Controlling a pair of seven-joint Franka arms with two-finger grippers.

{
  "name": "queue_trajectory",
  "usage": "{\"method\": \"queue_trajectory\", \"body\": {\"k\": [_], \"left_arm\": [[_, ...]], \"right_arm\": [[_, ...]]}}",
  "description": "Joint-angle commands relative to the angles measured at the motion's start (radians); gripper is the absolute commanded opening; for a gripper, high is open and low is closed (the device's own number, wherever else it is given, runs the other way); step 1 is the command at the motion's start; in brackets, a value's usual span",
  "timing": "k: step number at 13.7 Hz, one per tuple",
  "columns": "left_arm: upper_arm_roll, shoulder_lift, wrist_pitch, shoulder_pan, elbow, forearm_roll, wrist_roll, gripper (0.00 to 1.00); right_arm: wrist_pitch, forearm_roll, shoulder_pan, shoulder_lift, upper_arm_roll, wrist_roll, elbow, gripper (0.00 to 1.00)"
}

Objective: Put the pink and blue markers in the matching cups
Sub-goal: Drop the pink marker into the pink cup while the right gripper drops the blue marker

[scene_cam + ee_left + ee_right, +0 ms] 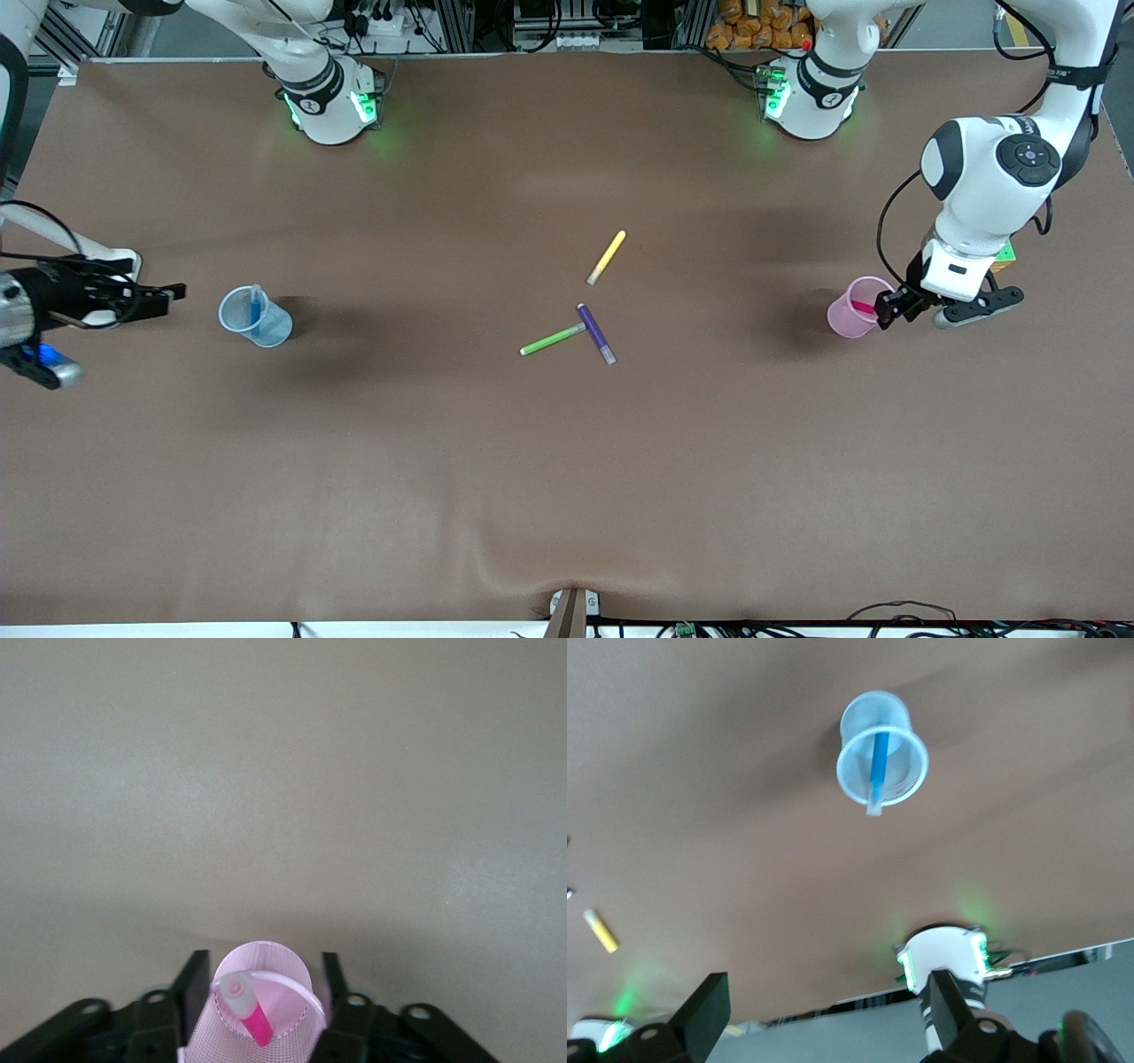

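Note:
The pale pink cup (849,312) stands near the left arm's end of the table with the pink marker (864,306) leaning inside it. My left gripper (889,306) is low beside the cup and open. In the left wrist view the fingers (197,988) stand on either side of the cup (288,979), and the marker (252,1019) rests in it. The light blue cup (266,326) stands near the right arm's end with the blue marker (255,306) inside. My right gripper (166,295) is open and empty, well away from that cup. The right wrist view shows the cup (873,713) and marker (878,771).
A yellow pen (607,257) lies mid-table. A green pen (554,339) and a purple pen (595,333) lie touching, nearer to the front camera than the yellow one. The yellow pen also shows in the right wrist view (601,930).

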Motion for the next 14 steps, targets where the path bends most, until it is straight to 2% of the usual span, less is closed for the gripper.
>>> {"method": "queue_trajectory", "body": {"k": [1,3,5,7,11,14], "left_arm": [[-0.01,0.002,0.014,0.012,0.007,0.016,0.003,1.0],[-0.01,-0.001,0.011,0.012,0.013,0.016,0.003,1.0],[-0.01,-0.008,-0.004,0.012,0.03,0.016,0.002,1.0],[-0.01,-0.022,-0.069,0.013,0.067,0.017,0.005,1.0],[-0.013,-0.051,-0.217,0.012,0.154,0.017,0.01,1.0],[-0.014,-0.054,-0.371,0.01,0.257,0.016,0.023,1.0]], "right_arm": [[-0.022,-0.034,0.021,-0.017,0.006,-0.005,0.089,1.0],[-0.008,0.048,0.021,-0.072,0.021,-0.01,0.112,1.0],[-0.008,0.061,0.044,-0.078,0.018,-0.007,0.117,1.0],[-0.008,0.052,0.061,-0.095,0.015,-0.007,0.159,1.0],[-0.018,0.04,0.071,-0.152,0.018,-0.007,0.157,1.0],[-0.002,-0.051,0.137,-0.203,0.02,-0.021,0.138,1.0]]}}
